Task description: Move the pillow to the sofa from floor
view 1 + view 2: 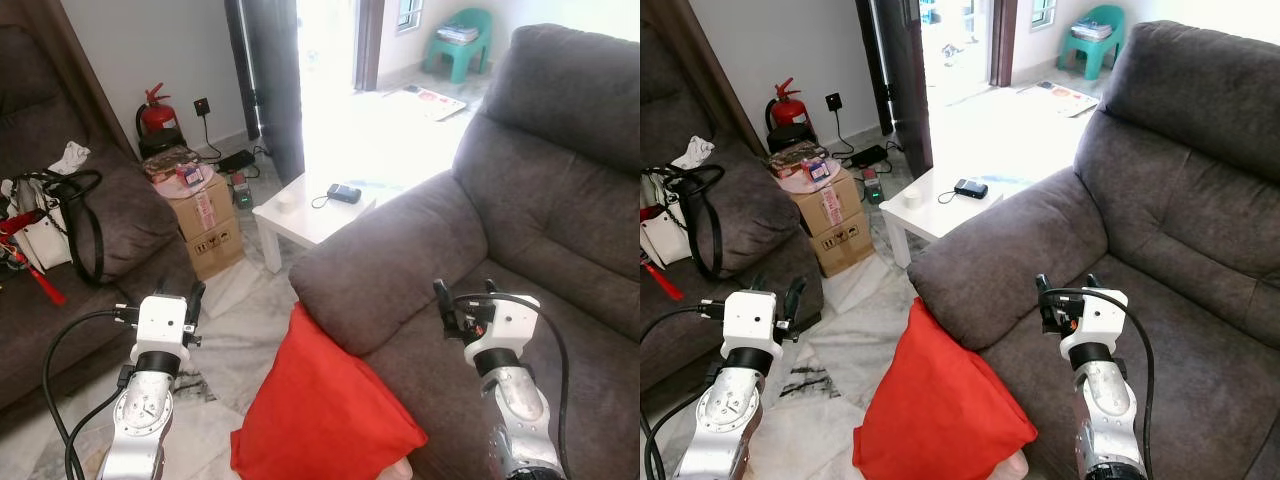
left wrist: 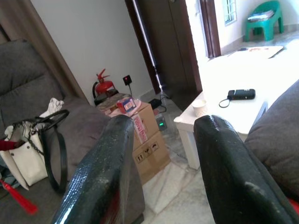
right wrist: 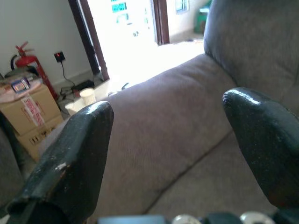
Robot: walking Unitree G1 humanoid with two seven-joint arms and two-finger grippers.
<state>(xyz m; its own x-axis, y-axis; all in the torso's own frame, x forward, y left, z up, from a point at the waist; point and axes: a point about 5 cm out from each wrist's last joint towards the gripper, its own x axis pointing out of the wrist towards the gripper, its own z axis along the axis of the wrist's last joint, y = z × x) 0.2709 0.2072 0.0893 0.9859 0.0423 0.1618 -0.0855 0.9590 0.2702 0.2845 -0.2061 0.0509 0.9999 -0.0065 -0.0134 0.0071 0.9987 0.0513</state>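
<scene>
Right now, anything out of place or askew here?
Yes: the red pillow is off the seat, propped tilted on the floor against the grey sofa below its armrest. Both grippers, left and right, are open and hold nothing.

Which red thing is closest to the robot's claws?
The red pillow, leaning on the sofa between both claws. The fire extinguisher stands far off by the wall.

Two silver arms, white wrist blocks, looping black cables, textured black jaws
</scene>
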